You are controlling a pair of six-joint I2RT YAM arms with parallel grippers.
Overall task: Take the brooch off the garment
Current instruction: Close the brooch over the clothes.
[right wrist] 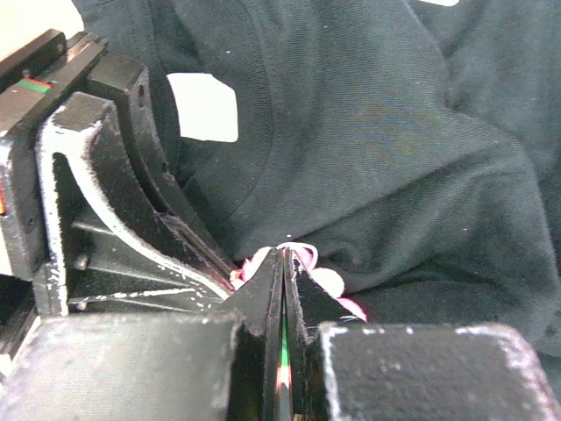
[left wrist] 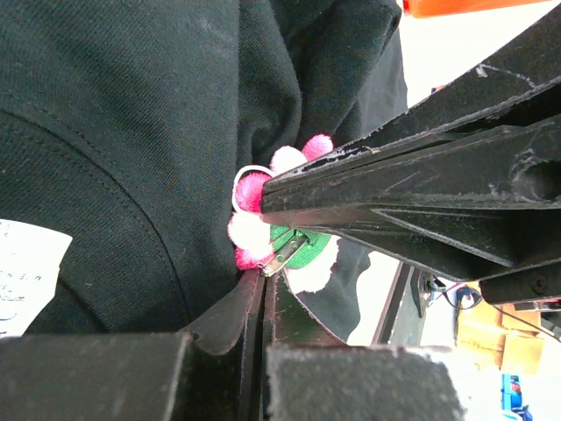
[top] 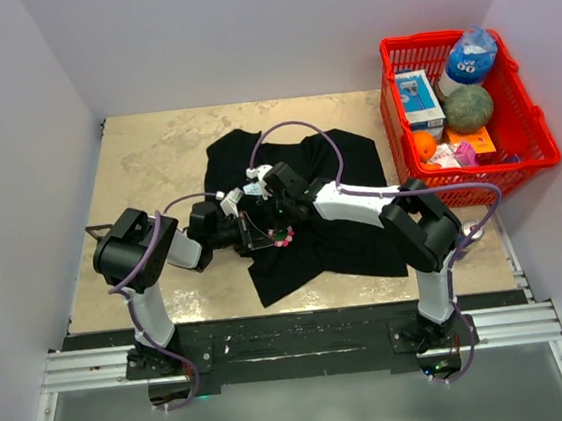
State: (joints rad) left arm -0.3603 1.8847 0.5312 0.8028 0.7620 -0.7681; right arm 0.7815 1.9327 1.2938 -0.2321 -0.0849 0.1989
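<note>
Only the top view takes in the tan table [top: 155,163], the black garment [top: 345,244] spread on it, and the red basket [top: 537,158] at the right holding a blue-and-white bag [top: 471,55], a green ball [top: 468,108], a box [top: 418,96] and an orange [top: 424,145]. The wrist views show the grips: left gripper [left wrist: 263,279] pinched together on the brooch's clasp, right gripper [right wrist: 282,260] clamped on the brooch [left wrist: 250,232], which sits by the collar seam

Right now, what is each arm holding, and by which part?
Right fingers grip the brooch by its pink-and-white rim; left fingers pinch its clasp.
</note>
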